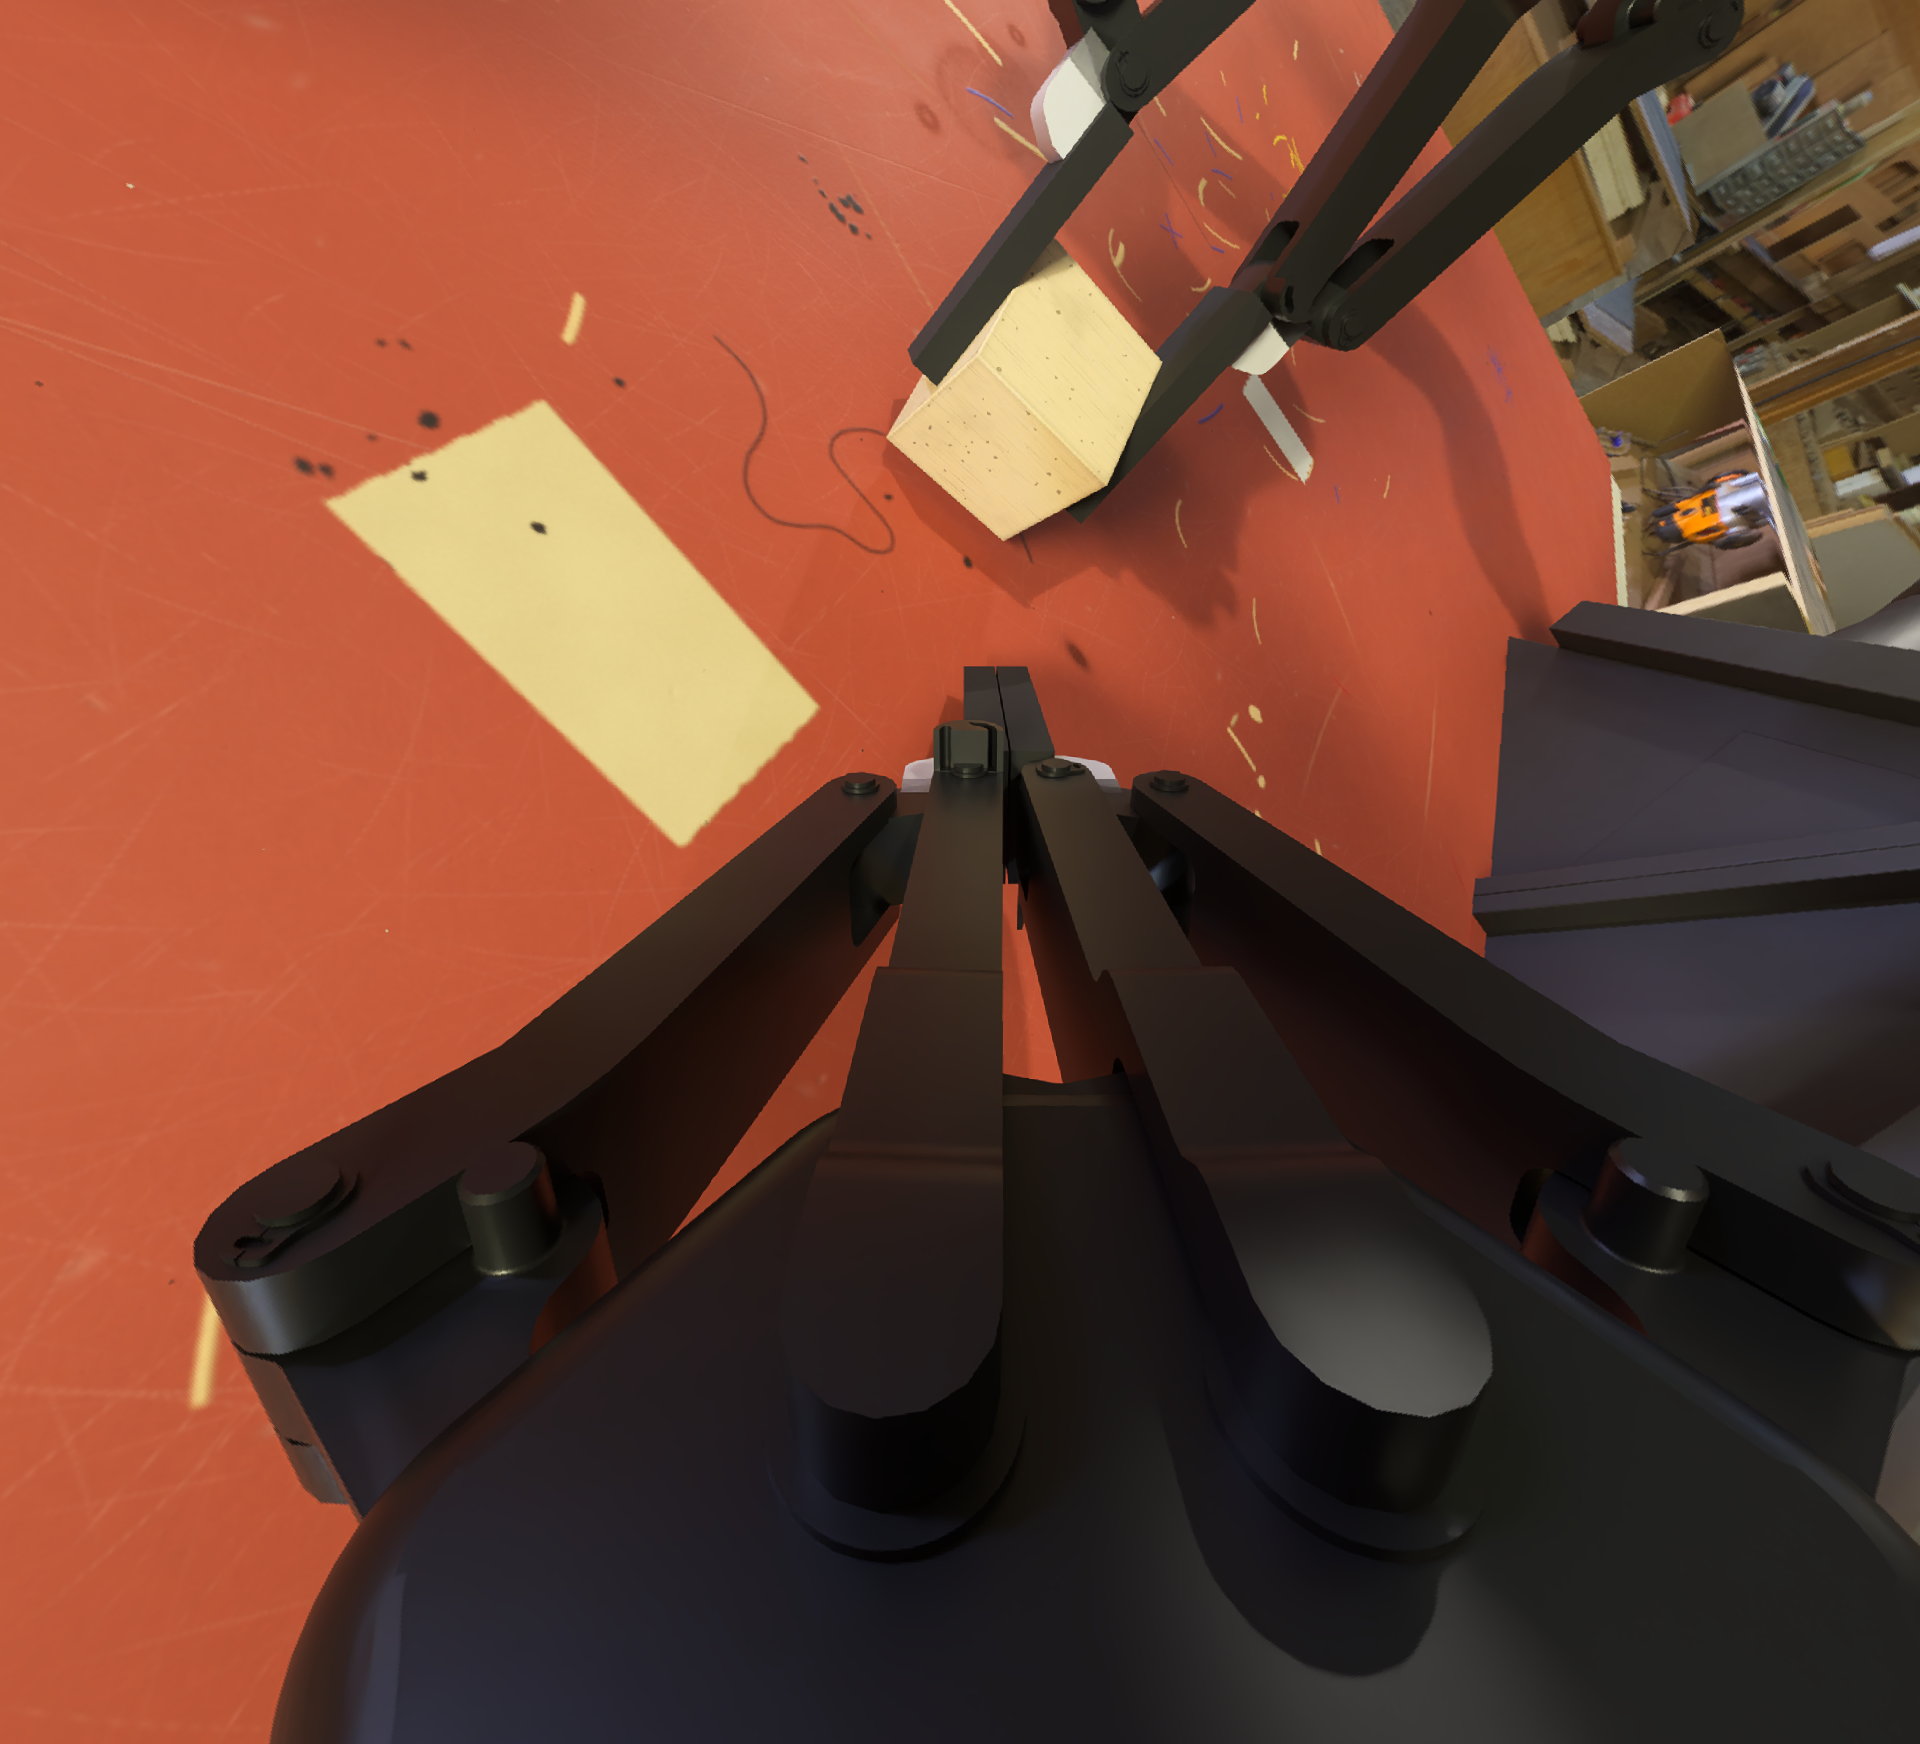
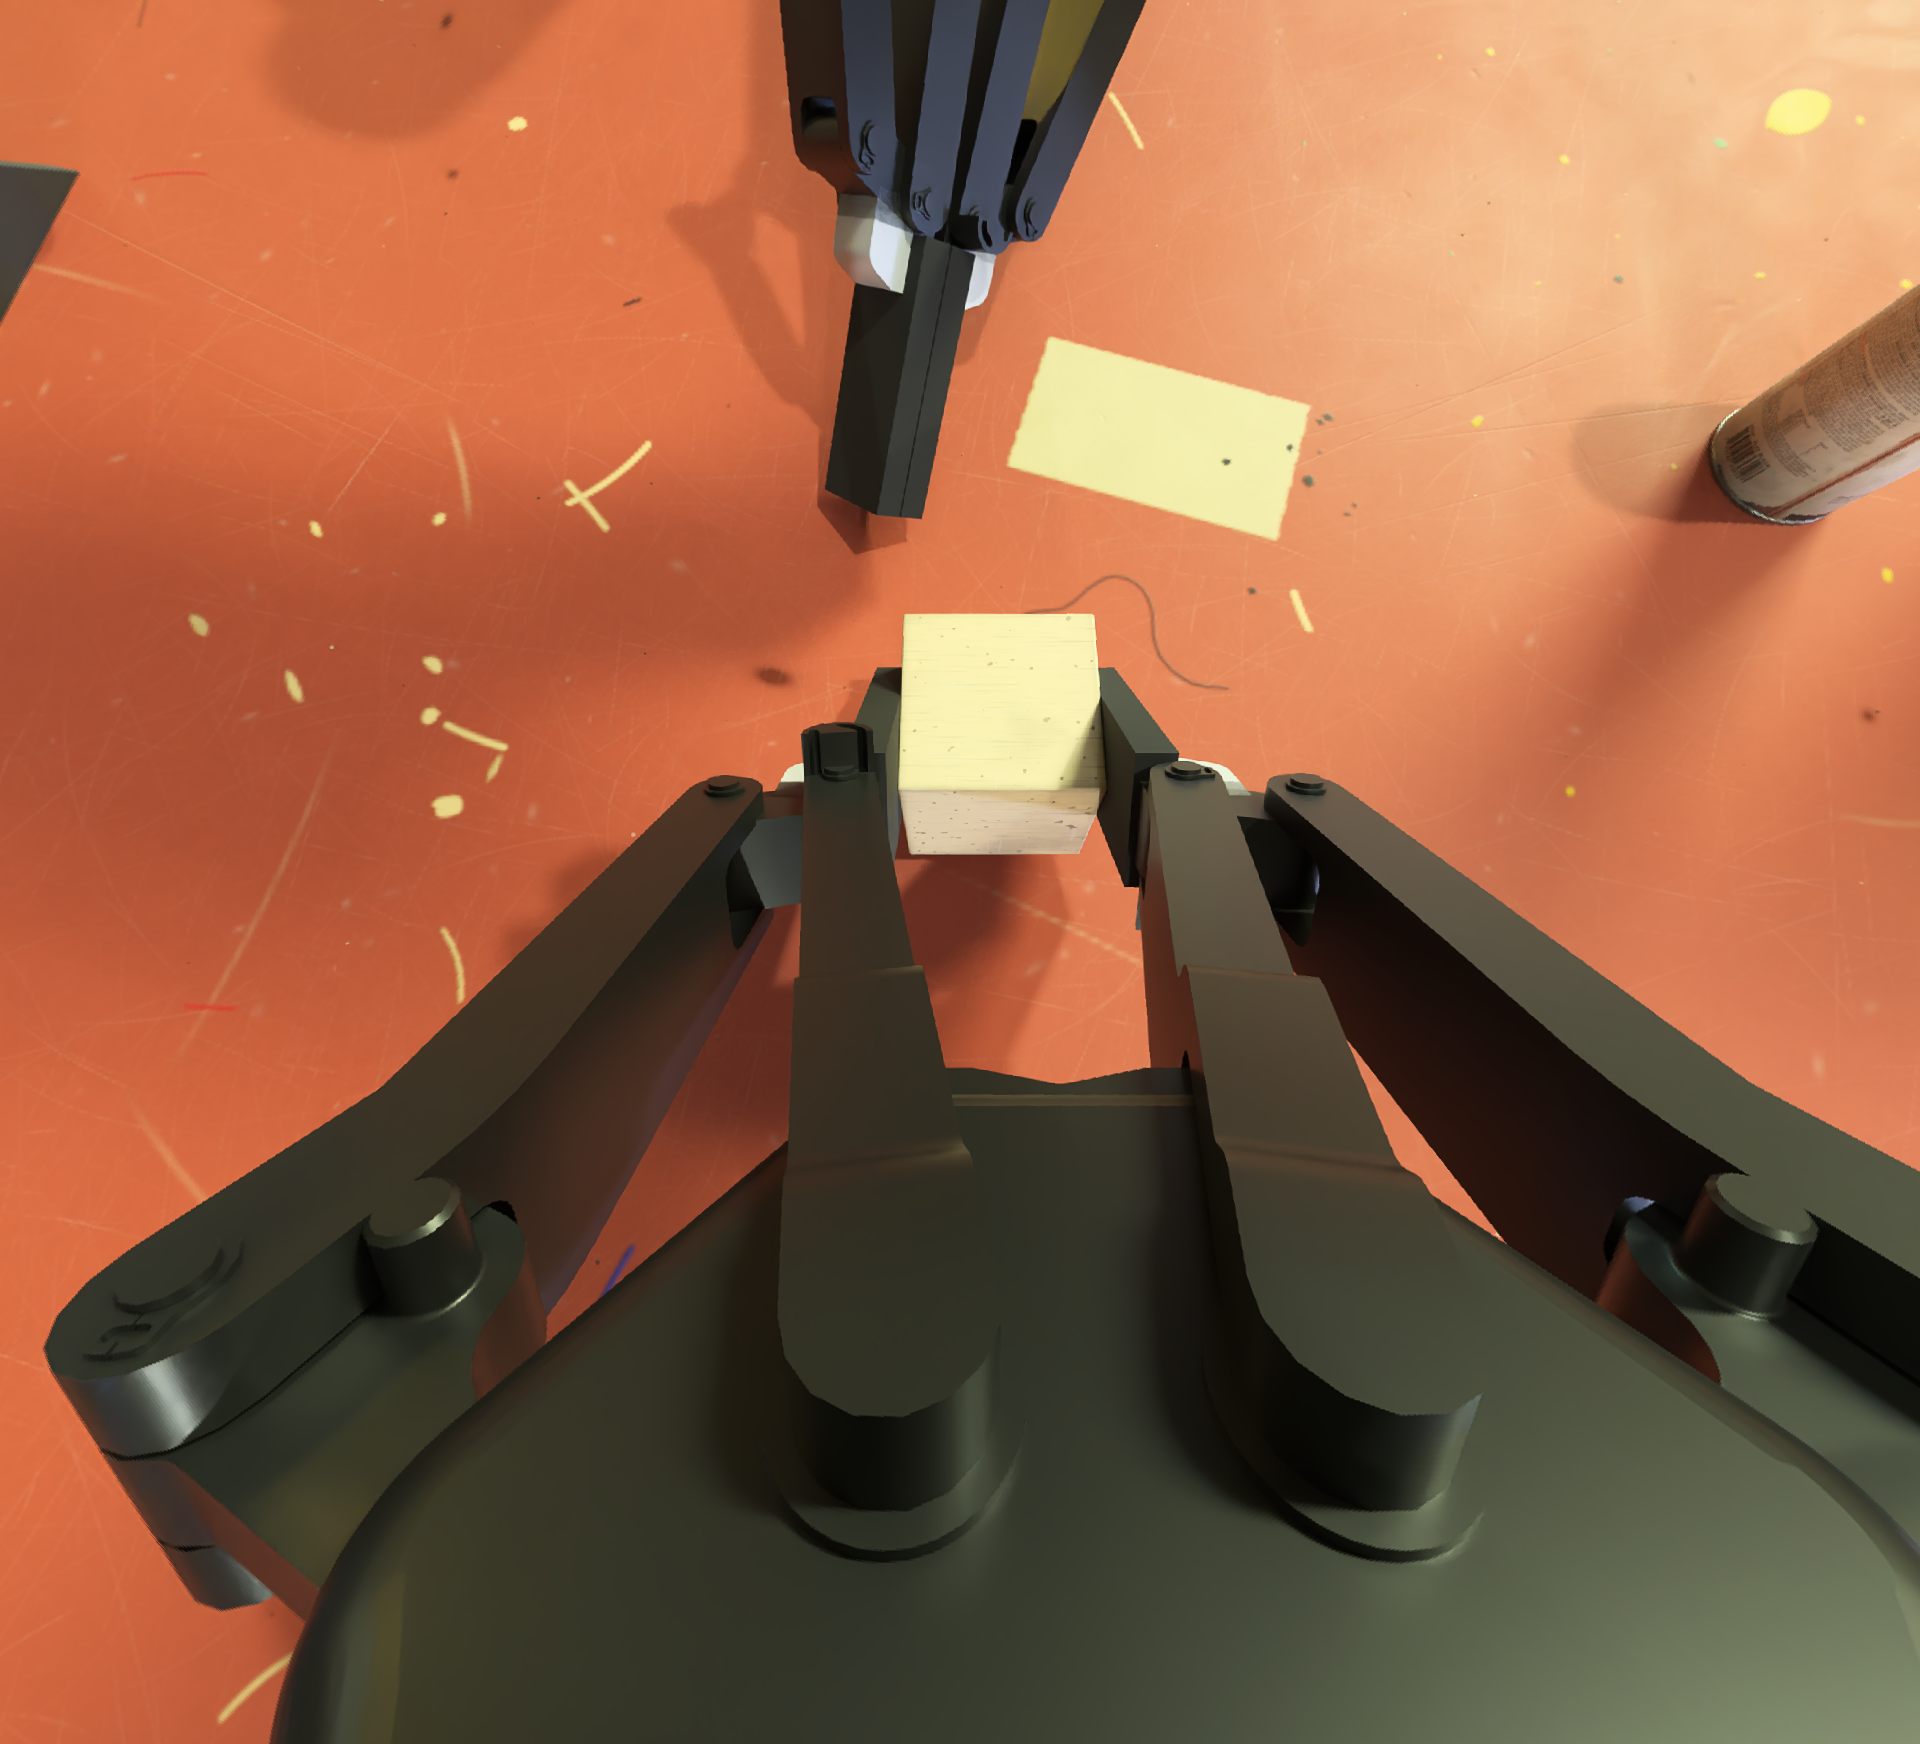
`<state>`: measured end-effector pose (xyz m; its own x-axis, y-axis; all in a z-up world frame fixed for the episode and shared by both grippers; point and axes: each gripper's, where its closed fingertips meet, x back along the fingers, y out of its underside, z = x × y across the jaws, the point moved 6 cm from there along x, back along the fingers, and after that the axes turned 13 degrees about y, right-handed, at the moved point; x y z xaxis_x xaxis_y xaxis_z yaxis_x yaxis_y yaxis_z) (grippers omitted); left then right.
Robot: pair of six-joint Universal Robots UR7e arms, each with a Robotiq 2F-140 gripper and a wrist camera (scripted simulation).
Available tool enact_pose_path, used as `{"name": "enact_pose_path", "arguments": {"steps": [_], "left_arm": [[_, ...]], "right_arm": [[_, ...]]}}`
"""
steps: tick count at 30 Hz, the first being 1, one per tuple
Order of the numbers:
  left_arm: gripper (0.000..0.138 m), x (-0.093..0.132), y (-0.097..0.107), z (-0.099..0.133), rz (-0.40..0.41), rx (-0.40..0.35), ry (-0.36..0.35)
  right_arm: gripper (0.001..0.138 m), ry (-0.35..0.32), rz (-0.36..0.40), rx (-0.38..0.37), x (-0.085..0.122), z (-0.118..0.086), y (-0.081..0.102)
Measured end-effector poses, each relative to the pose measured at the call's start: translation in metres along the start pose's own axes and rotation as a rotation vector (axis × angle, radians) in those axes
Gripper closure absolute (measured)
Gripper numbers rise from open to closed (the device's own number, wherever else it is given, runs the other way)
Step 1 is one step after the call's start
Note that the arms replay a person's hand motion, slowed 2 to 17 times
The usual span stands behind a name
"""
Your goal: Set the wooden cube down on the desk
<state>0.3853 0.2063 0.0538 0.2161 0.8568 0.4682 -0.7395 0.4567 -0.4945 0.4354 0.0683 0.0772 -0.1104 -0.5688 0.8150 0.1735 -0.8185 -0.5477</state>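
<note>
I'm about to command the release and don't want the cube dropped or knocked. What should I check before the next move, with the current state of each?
1. Grip: right gripper holds the pale wooden cube with a finger on each side. Ok.
2. Cube resting on the scratched orange-red desk: its lower edge meets its shadow in the left wrist view, but contact is uncertain. Cannot tell.
3. Landing spot: only paint flecks and a thin dark squiggle beside the cube. Ok.
4. Left gripper: shut, empty, apart from the cube. Ok.
5. Brown spray can standing at the right: well away. Ok.
</note>
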Motion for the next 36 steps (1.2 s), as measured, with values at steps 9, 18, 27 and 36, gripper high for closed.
{"name": "enact_pose_path", "arguments": {"steps": [9, 18, 27, 36], "left_arm": [[0.138, 0.000, -0.001, -0.001, -0.009, 0.002, 0.010], [0.138, 0.000, -0.001, -0.001, -0.007, 0.000, 0.006], [0.138, -0.001, -0.001, 0.000, 0.000, -0.002, -0.003], [0.138, -0.001, -0.002, 0.000, -0.009, -0.005, 0.003]], "right_arm": [[0.095, 0.098, 0.004, -0.172, 0.004, 0.037, 0.020], [0.095, 0.090, 0.070, -0.310, 0.010, 0.052, 0.036], [0.095, -0.017, 0.014, -0.039, 0.016, 0.002, 0.020], [0.095, 0.025, 0.002, -0.081, 0.023, 0.011, 0.033]]}}
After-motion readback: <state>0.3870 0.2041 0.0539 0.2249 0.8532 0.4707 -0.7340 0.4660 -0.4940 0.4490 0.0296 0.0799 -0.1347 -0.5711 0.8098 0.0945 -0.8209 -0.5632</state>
